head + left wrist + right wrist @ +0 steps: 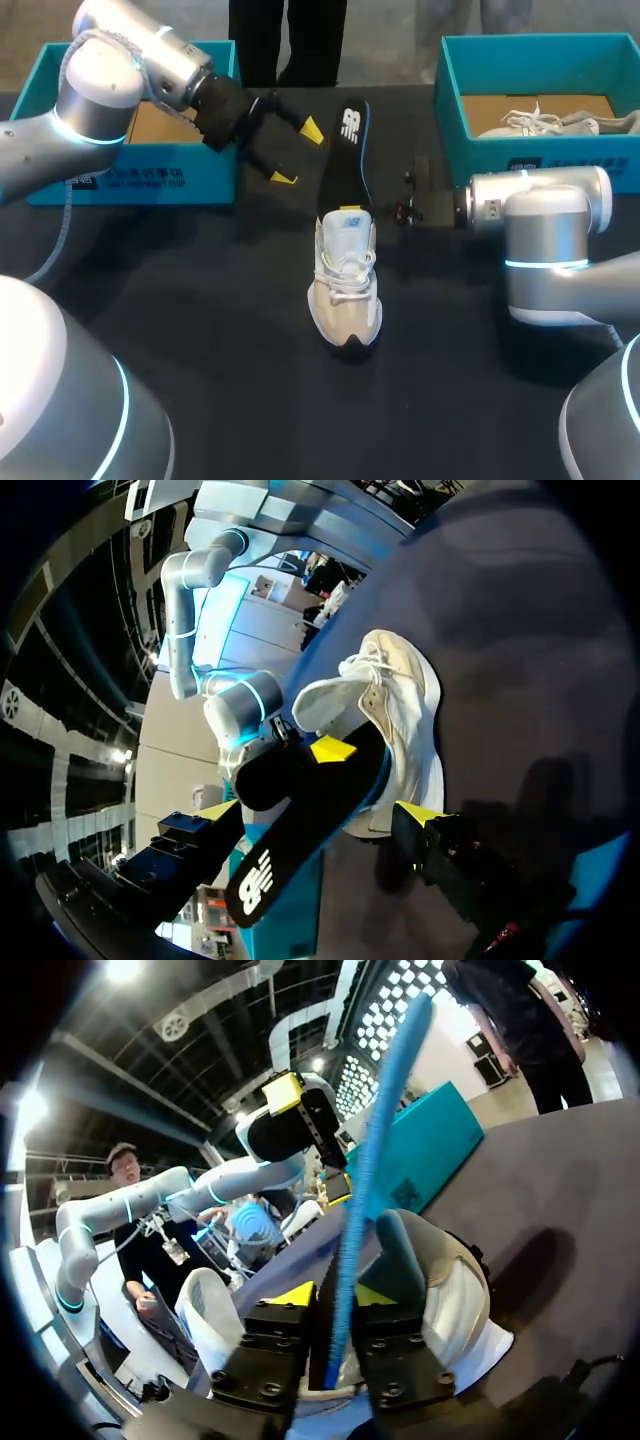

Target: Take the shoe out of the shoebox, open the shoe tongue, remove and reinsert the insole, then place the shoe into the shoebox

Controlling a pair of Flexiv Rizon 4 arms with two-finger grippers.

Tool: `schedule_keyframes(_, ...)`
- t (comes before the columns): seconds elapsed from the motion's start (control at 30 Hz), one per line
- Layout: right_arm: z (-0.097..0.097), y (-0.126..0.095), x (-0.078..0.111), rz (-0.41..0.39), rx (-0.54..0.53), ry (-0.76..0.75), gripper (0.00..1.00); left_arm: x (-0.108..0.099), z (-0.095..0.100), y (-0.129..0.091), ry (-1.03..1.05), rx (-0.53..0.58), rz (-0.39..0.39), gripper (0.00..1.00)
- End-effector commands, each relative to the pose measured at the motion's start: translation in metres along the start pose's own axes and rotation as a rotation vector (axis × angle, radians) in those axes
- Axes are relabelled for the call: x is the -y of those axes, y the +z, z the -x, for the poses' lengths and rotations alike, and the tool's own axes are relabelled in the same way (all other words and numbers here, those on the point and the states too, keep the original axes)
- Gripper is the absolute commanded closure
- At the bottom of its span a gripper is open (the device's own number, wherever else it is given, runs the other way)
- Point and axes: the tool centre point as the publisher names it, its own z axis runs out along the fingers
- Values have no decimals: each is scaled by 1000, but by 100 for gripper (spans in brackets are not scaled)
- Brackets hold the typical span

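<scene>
From above: shoe (345, 285) out on the table (200, 330) between the two boxes, toe toward the robot, heel away. Insole (345, 160) poking out of the collar and running straight on past the heel, long axis in line with the shoe's own. Right gripper (412, 198) in from the side, level with the insole's lower part, just by the shoe's opening. Left gripper (298, 153) on the other flank, beside the insole's far half, spread wide with nothing in it, close but apart. Teal shoebox (210, 175) right behind the left arm, a second box (480, 155) with another shoe over at far right. Over to the left wrist view: insole lying across, ahead of the open yellow fingers (420, 813) and touched by neither, shoe beyond it, the other arm's yellow tip pressed on the insole near the collar. Now the right wrist view: insole edge-on, blue rim rising from between the two fingers, both closed in on it from either side. Clamped, by the look of it, with the shoe's mouth right ahead. Reads as the reinsert step: push needed along the shoe's length, heel to toe. Right arm the nearer and already gripping, left arm well placed to guide the free end.
</scene>
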Motion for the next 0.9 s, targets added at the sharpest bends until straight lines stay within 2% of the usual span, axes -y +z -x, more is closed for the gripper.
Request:
schedule_keyframes(0.03, -1, 2, -3, -2, 7, -6, 70, -2, 0, 1, 1, -1, -4, 0)
schedule_keyframes(0.33, -2, 0, -12, -14, 4, -22, 71, -2, -1, 1, 1, -1, -5, 0)
schedule_keyframes(0.63, 0, 1, -27, -33, -16, -51, 66, -1, 0, 2, 6, -2, -7, 0)
schedule_keyframes(0.77, 3, 3, -29, -41, -39, -56, 73, 0, 0, 2, 5, -6, -6, 0)
schedule_keyframes(0.8, 4, 4, -30, -44, -49, -58, 78, 0, 0, 2, 5, -7, -6, 0)
schedule_keyframes(0.87, 5, 5, -29, -45, -73, -74, 100, 0, 0, 2, 5, -9, -5, 0)
schedule_keyframes(0.9, 6, 5, -29, -43, -95, -86, 100, 1, 0, 2, 5, -10, -4, 0)
